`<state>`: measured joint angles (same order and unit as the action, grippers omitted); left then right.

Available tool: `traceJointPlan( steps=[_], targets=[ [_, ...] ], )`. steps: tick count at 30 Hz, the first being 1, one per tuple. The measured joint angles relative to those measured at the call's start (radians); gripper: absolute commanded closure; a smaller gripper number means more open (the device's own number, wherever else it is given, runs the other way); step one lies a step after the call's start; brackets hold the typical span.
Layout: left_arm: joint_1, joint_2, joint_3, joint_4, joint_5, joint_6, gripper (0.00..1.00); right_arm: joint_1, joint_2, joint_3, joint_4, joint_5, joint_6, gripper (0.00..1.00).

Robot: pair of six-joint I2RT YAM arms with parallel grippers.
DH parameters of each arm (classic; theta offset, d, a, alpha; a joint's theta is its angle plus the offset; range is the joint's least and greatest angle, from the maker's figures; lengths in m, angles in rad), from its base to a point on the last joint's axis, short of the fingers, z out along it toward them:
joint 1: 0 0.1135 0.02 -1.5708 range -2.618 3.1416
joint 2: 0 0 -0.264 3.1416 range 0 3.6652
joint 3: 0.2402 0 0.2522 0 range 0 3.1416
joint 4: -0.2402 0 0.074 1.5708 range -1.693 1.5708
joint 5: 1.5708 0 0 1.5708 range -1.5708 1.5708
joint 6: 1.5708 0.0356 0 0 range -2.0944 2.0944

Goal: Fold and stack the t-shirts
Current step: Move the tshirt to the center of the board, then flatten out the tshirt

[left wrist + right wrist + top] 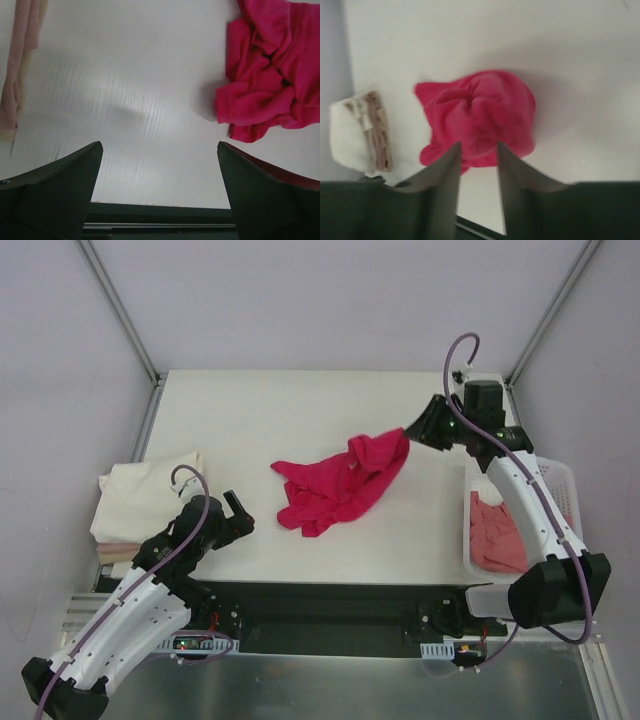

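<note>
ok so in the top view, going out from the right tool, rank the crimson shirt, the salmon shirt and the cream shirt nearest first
1. Crumpled crimson-pink cloth t-shirt: table centre, one corner just released by the right tool.
2. Salmon-pink cloth t-shirt: in the white plastic mesh basket, right edge.
3. Folded cream-white cloth t-shirt: far left edge.

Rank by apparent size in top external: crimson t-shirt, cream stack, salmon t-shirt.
1-2. crimson t-shirt and cream stack: about equal, left arm hides part of the stack.
3. salmon t-shirt: smallest showing, right arm covers part.
</note>
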<state>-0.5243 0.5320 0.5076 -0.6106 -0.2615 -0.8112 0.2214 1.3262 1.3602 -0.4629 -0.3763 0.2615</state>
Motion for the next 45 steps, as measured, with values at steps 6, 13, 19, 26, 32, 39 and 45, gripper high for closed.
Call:
traceJointPlan(
  steps=[6,13,19,26,32,39,45],
  targets=[
    [0.0,0.071,0.0,0.001,-0.001,-0.012,0.01,-0.098,0.041,-0.206,-0.139,0.183,-0.064,0.03],
    [0.0,0.27,0.064,0.046,-0.013,-0.018,0.01,0.016,-0.061,-0.206,-0.145,0.332,-0.169,0.03],
    [0.003,0.576,0.267,0.142,-0.033,0.014,0.01,0.08,-0.069,-0.206,-0.124,0.391,-0.215,0.03],
    [0.103,1.019,0.593,0.232,0.074,0.09,0.03,0.219,0.141,-0.135,-0.115,0.468,-0.233,0.03],
    [0.146,1.299,0.799,0.253,0.183,0.114,0.11,0.317,0.354,-0.01,-0.097,0.552,-0.237,0.02],
    [0.145,1.497,0.941,0.26,0.262,0.121,0.7,0.378,0.531,0.097,-0.071,0.676,-0.235,0.11],
    [0.145,1.497,0.935,0.262,0.252,0.128,1.0,0.372,0.587,0.115,-0.072,0.734,-0.225,0.35]
  ],
)
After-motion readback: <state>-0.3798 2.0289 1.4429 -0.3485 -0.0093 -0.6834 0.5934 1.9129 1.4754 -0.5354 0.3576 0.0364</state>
